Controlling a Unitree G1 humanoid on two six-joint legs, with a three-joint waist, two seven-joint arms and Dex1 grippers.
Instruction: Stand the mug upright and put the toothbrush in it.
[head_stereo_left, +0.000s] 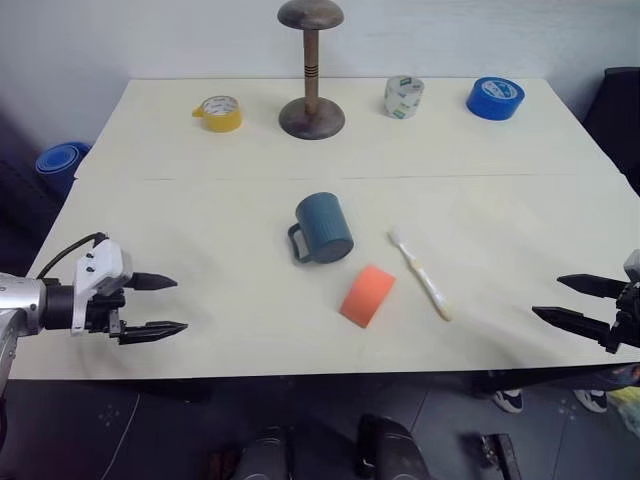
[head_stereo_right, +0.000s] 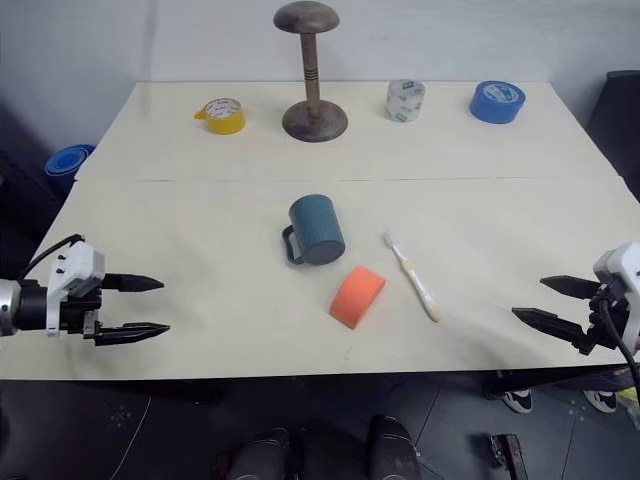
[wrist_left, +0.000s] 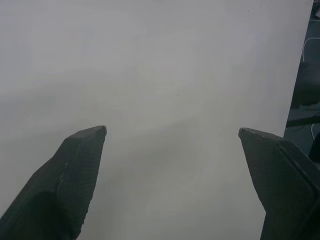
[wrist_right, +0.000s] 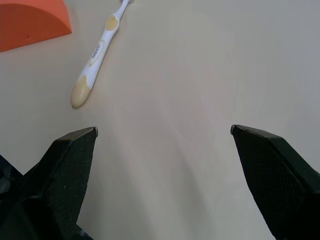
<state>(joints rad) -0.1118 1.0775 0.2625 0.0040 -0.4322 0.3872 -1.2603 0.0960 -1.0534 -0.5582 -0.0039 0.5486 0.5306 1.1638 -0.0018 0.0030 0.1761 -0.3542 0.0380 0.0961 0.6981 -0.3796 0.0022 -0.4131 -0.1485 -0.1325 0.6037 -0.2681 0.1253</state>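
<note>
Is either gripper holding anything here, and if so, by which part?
Nothing is held. The left gripper and right gripper are both open over the table edge, apart from the mug and toothbrush.

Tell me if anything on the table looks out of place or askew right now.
The mug lies tipped on its side mid-table, handle toward the near-left, rather than standing. The toothbrush lies flat to its right, and an orange foam wedge sits between them. Nothing looks spilled or damaged.

Open tabletop (head_stereo_left: 200, 220) left of mug (head_stereo_left: 324, 228). Orange foam wedge (head_stereo_left: 367, 295) just beside mug's near right, toothbrush (head_stereo_left: 420, 272) beyond it. Stand (head_stereo_left: 311, 70), tape rolls (head_stereo_left: 219, 113) well behind.
</note>
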